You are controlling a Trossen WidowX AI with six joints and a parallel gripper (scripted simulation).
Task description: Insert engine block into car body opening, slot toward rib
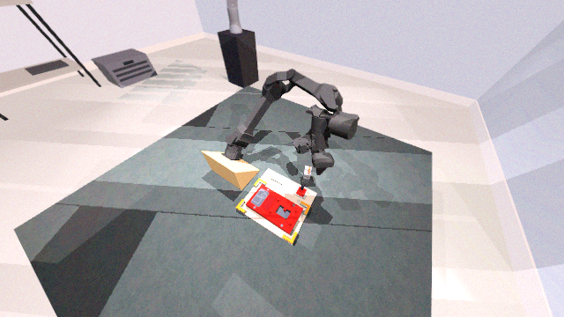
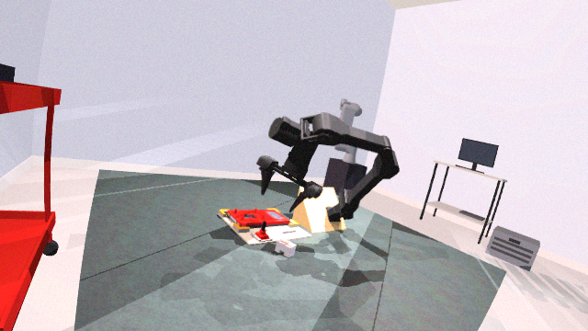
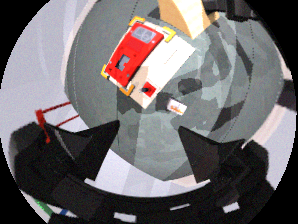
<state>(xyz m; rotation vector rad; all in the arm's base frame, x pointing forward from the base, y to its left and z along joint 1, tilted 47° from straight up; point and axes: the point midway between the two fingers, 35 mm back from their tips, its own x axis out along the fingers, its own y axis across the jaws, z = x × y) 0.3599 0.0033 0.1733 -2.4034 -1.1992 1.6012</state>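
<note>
End effector (image 2: pixel 281 189) is hovering released and empty; below it the engine block (image 2: pixel 286 247) is apparently lying beside the car body (image 2: pixel 255 216).

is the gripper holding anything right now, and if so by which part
Nothing is held. The gripper hangs open above the mat, fingers spread wide, while the engine block lies on the mat beside the board, untouched.

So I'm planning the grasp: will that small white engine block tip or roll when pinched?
The engine block looks boxy and flat-sided, so rolling seems unlikely. It looks rigid. Being small, it may slide under the open end effector.
</note>
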